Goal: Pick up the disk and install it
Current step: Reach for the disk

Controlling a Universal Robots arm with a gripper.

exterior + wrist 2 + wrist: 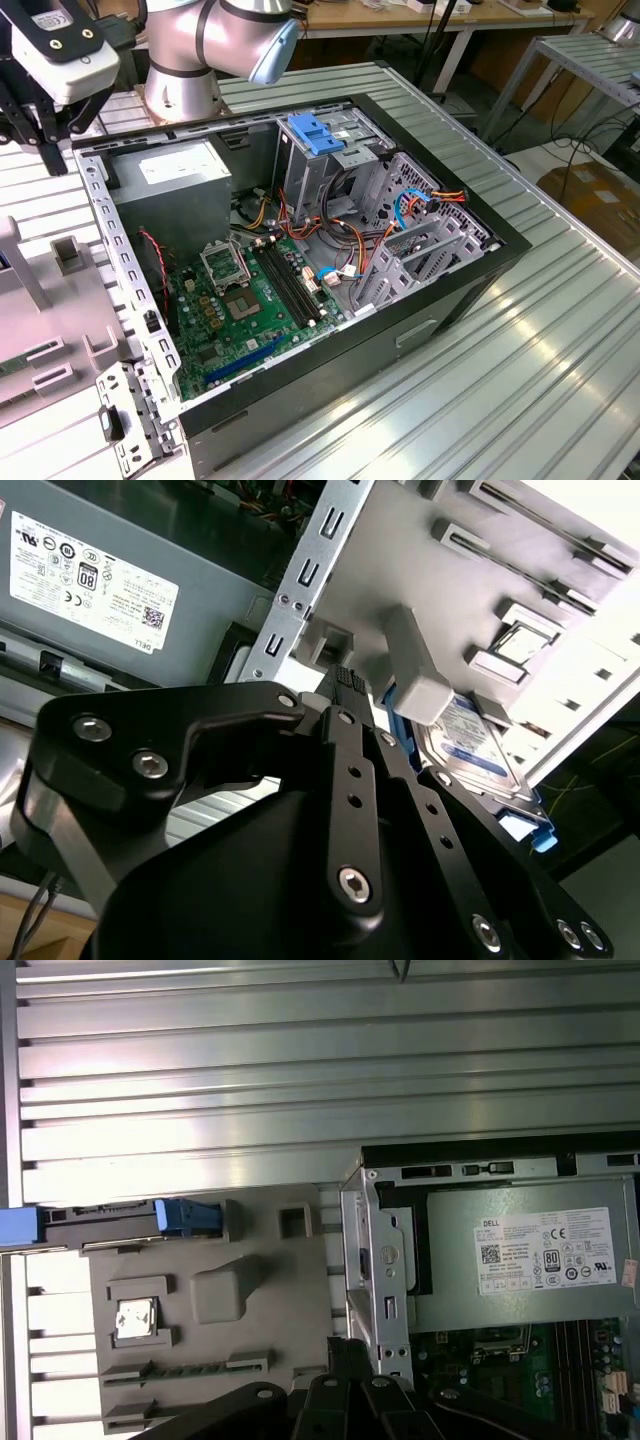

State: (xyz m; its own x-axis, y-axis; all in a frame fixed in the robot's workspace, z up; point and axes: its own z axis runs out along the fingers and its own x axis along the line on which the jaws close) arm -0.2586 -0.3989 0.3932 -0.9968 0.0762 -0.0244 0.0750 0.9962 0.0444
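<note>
Hand near grey tray, grip unclear to us. Disk at tray's rim: label side in second wrist view, edge-on in first wrist view.

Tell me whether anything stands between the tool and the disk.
Yes: in the second wrist view a grey raised block on the fixture plate sits between the tool and the disk, overlapping one end of it. Nothing else visible intervenes.

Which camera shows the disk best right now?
The second wrist view: the disk shows its labelled face and blue carrier. In the first wrist view the disk is edge-on, a thin dark strip with blue ends.
</note>
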